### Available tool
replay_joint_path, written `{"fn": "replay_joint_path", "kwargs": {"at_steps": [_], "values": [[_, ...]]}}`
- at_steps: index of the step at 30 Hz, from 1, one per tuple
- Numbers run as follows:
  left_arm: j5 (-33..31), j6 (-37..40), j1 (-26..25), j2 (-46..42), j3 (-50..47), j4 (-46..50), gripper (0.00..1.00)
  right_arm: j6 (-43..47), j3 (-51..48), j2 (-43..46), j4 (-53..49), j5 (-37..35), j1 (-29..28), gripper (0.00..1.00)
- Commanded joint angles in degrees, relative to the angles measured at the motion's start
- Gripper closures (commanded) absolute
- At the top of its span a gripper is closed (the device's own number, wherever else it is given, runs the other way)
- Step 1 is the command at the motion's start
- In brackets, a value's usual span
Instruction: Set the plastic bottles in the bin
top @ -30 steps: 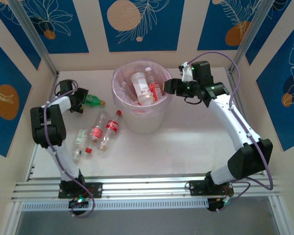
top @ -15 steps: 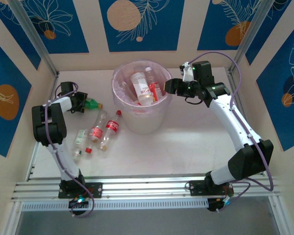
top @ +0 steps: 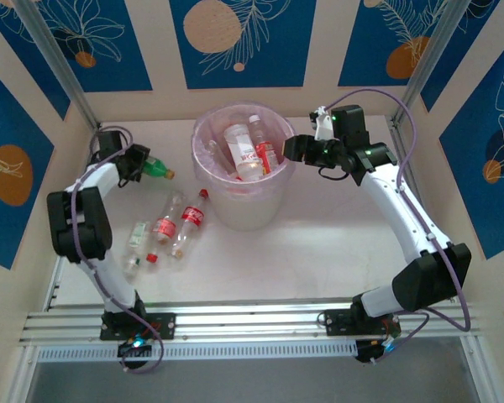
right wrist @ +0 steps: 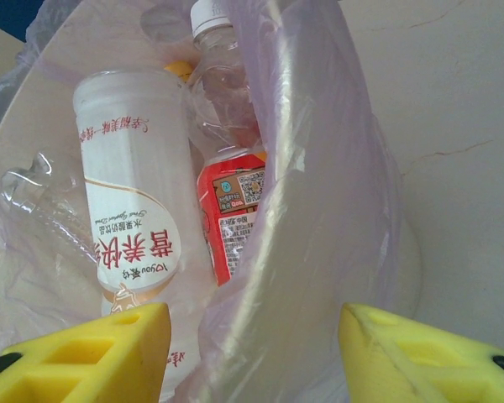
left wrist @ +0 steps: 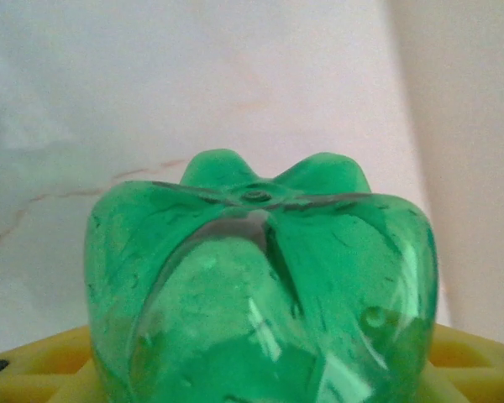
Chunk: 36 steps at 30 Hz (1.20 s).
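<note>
I'm seeing left fingers [left wrist: 34, 369] clamping the green bottle [left wrist: 260, 285]; right fingers [right wrist: 92, 353] are hanging apart, straddling the bin [right wrist: 319, 210] rim, holding nothing.

From here I see glossy, translucent plastic on the green bottle [left wrist: 260, 285], thin crinkled film [right wrist: 311, 168] lining the bin [top: 196, 141], and a matt, smooth counter [right wrist: 454, 126].
</note>
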State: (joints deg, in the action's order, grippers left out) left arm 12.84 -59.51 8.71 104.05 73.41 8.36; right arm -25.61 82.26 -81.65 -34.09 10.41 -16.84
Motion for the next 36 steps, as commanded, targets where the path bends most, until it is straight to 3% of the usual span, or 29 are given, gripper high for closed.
{"fn": "replay_joint_path", "kwargs": {"at_steps": [1, 5, 11, 16, 20, 26, 36], "values": [[1.1, 6.9, -0.2, -9.1, 3.5, 2.3, 0.39, -0.1, -1.4, 2.2, -1.3, -1.1, -0.3, 0.44], [1.2, 10.3, -0.5, -18.4, 3.8, 4.7, 0.39, -0.6, -1.7, 2.7, -1.2, -1.4, -0.8, 0.44], [-6.6, 17.4, -6.0, -34.2, 4.3, 10.6, 0.38, -0.6, -1.6, 3.3, -1.1, -2.5, -1.1, 0.42], [-8.1, 19.6, -14.1, -39.9, 7.9, 12.2, 0.45, -1.0, 0.0, 3.7, -0.8, -1.5, -1.2, 0.27], [-9.4, 22.8, -23.8, -38.7, 11.7, 12.7, 0.51, -0.9, 1.6, 5.6, -2.4, -3.6, -1.0, 0.20], [-11.8, 29.0, -34.2, -30.3, 17.7, 13.0, 0.59, -2.2, 0.3, 11.5, -3.5, -5.7, 0.0, 0.20], [-6.2, 34.2, -41.2, -14.1, 25.7, 7.4, 0.64, -3.7, -1.5, 15.8, -5.2, -5.8, 0.2, 0.20]]}}
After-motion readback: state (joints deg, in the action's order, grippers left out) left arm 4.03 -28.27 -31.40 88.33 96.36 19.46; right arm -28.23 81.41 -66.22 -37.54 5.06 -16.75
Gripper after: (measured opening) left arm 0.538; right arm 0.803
